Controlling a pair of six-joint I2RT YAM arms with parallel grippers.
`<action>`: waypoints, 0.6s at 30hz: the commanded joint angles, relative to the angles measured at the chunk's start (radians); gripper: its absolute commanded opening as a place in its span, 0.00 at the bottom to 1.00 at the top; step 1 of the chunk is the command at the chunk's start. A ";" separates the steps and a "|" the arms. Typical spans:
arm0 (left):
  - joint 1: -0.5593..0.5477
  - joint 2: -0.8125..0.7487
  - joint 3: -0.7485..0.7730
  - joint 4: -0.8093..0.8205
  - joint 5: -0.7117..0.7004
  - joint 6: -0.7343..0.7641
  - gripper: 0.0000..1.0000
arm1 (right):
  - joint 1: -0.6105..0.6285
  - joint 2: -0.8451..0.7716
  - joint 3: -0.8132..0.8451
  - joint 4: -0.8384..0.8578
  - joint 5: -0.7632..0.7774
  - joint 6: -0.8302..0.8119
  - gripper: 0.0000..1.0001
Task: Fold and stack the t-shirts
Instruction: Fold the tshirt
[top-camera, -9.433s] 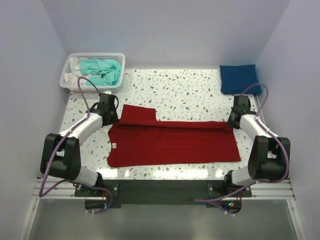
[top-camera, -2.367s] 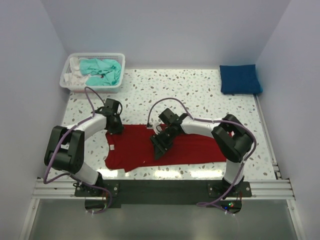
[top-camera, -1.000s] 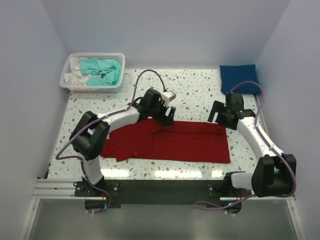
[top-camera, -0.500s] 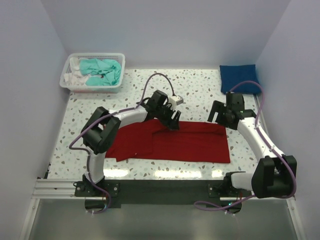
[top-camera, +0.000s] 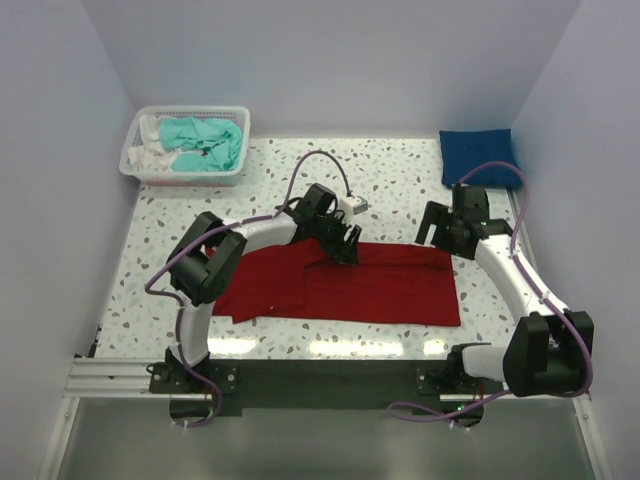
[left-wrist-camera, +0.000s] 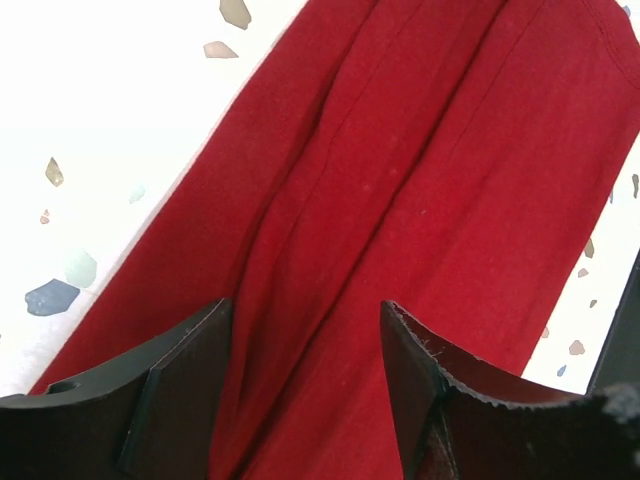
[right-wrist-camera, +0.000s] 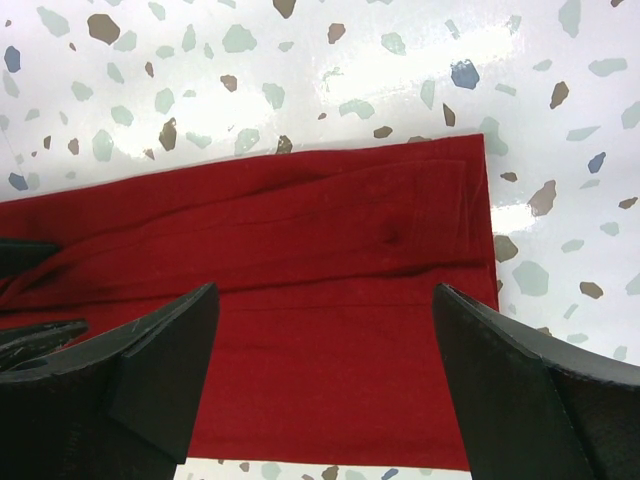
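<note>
The deep red t-shirt (top-camera: 380, 290) lies in a long folded band across the middle of the table, also seen in the left wrist view (left-wrist-camera: 440, 180) and the right wrist view (right-wrist-camera: 330, 330). My left gripper (top-camera: 345, 248) is down on its far edge near the middle. Its jaws (left-wrist-camera: 305, 310) are open astride a raised crease of red cloth. My right gripper (top-camera: 440, 238) hovers over the shirt's far right corner, open wide (right-wrist-camera: 325, 295) and holding nothing. A royal blue t-shirt (top-camera: 480, 158) lies folded at the back right. A teal t-shirt (top-camera: 205, 142) sits crumpled in the basket.
The white mesh basket (top-camera: 142, 168) stands at the back left corner, with some white cloth beside the teal one. The speckled table (top-camera: 380, 190) is walled on three sides. The left arm's cable (top-camera: 312, 165) arches over the table behind the shirt.
In the last second, the left gripper has slid right along the shirt's far edge and its jaws have narrowed. The right arm has stayed still in that second. Well earlier, the shirt was a wider band.
</note>
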 joint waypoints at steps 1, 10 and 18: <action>-0.003 -0.011 0.013 0.002 0.049 0.027 0.65 | -0.004 -0.015 0.002 0.006 -0.002 -0.013 0.90; -0.013 -0.042 -0.030 0.009 0.063 0.047 0.61 | -0.007 -0.016 0.002 0.009 -0.004 -0.010 0.90; -0.032 -0.051 -0.049 -0.001 0.072 0.057 0.61 | -0.007 -0.022 -0.003 0.009 -0.005 -0.008 0.90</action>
